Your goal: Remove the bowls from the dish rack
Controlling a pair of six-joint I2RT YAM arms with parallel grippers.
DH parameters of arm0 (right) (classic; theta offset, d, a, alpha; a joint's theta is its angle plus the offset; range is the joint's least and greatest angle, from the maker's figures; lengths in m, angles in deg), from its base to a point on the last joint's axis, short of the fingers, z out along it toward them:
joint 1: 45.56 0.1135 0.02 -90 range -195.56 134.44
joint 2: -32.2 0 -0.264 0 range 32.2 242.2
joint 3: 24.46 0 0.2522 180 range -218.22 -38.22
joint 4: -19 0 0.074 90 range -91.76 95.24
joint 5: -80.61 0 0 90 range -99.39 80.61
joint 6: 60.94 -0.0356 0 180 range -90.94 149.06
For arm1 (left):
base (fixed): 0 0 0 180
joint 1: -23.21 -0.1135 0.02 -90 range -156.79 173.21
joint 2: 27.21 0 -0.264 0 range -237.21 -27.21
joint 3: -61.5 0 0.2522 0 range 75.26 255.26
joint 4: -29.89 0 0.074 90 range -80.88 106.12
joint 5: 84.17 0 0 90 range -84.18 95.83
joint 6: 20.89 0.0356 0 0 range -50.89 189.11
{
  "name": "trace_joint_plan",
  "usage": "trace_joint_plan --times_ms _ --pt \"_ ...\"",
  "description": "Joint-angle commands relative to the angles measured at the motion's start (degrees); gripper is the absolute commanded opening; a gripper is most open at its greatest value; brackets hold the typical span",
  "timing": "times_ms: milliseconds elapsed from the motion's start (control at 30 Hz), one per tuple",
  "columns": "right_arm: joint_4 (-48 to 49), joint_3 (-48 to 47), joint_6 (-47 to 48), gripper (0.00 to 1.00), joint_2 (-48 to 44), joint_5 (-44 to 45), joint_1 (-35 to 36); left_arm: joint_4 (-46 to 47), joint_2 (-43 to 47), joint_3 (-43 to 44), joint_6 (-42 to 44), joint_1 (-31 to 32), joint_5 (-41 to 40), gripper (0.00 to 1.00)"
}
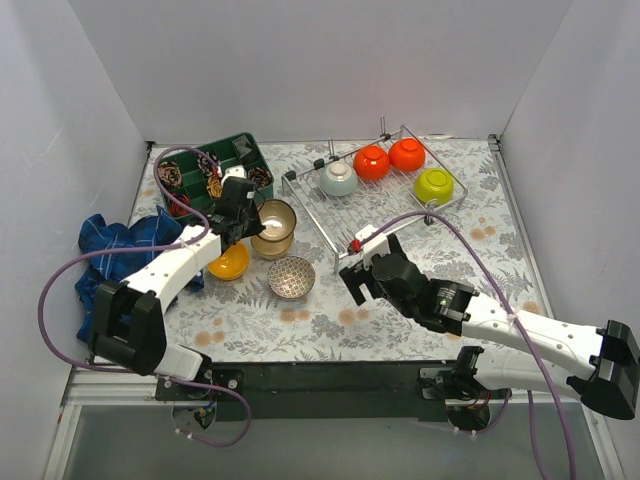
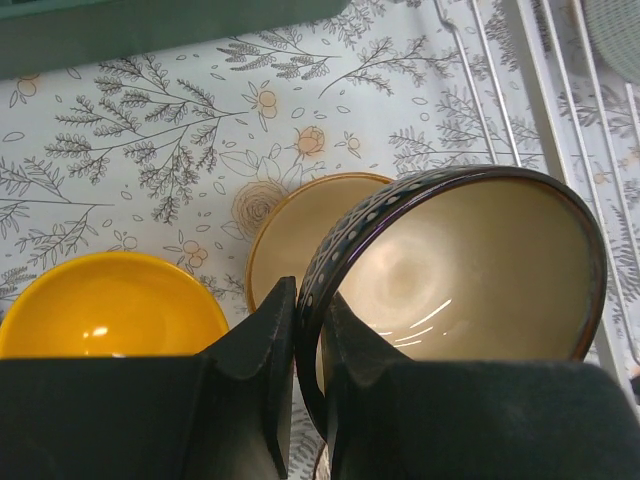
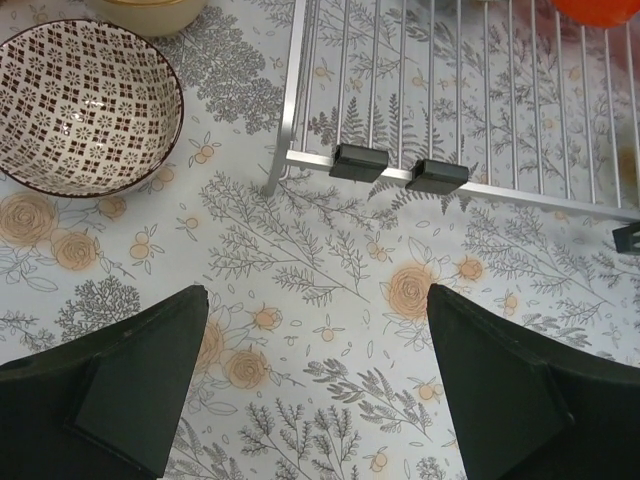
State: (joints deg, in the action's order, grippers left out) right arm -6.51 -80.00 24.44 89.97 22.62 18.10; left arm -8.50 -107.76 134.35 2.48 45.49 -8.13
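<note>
Four bowls sit in the dish rack (image 1: 372, 215) at one o'clock on the desk (image 1: 330, 320): pale grey-green bowl (image 1: 338, 179), red-orange bowl (image 1: 371, 162), second red-orange bowl (image 1: 406, 154) and lime green bowl (image 1: 434, 185). My left pincer (image 2: 308, 310) is pinching the rim of the dark brown bowl (image 2: 470, 270) above the beige bowl (image 2: 290, 225) at ten o'clock. The orange-yellow bowl (image 1: 229, 262) and lattice-patterned bowl (image 1: 291, 277) rest at its seven and five o'clock. My right pincer (image 3: 315, 370) is spread wide over the desk by the rack's seven o'clock corner, gripping nothing.
</note>
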Motion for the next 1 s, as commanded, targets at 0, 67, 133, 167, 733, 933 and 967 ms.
trace_joint_plan --times_ms 0,67,133,167,733,933,967 --pt "-2.4 1.08 -4.43 0.99 -3.28 -2.57 -1.43 6.6 -1.44 0.77 1.5 -0.22 0.86 0.0" --pt "-2.75 1.52 -4.96 0.99 -3.99 -2.74 -1.96 7.83 -2.15 -0.63 1.68 -0.31 0.95 0.0" --pt "-2.93 2.22 -5.48 0.99 -4.95 -3.09 -2.57 9.24 -3.2 -1.43 2.12 -0.49 1.12 0.0" --pt "-2.93 2.4 -5.57 0.98 -5.13 -3.27 -2.66 9.59 -3.73 -1.69 2.29 -0.57 1.04 0.0" --pt "-4.51 1.79 -5.57 0.98 -5.92 -3.36 -3.72 11.18 1.09 -5.82 0.8 -0.75 2.26 0.54" --pt "-4.51 0.39 -4.52 0.98 -4.43 -3.27 -3.98 8.98 6.71 -7.5 -0.86 -0.75 2.88 0.72" --pt "-4.6 0.12 -4.08 0.98 -4.26 -3.27 -4.15 8.37 7.68 -7.41 -1.04 -0.75 3.14 0.75"
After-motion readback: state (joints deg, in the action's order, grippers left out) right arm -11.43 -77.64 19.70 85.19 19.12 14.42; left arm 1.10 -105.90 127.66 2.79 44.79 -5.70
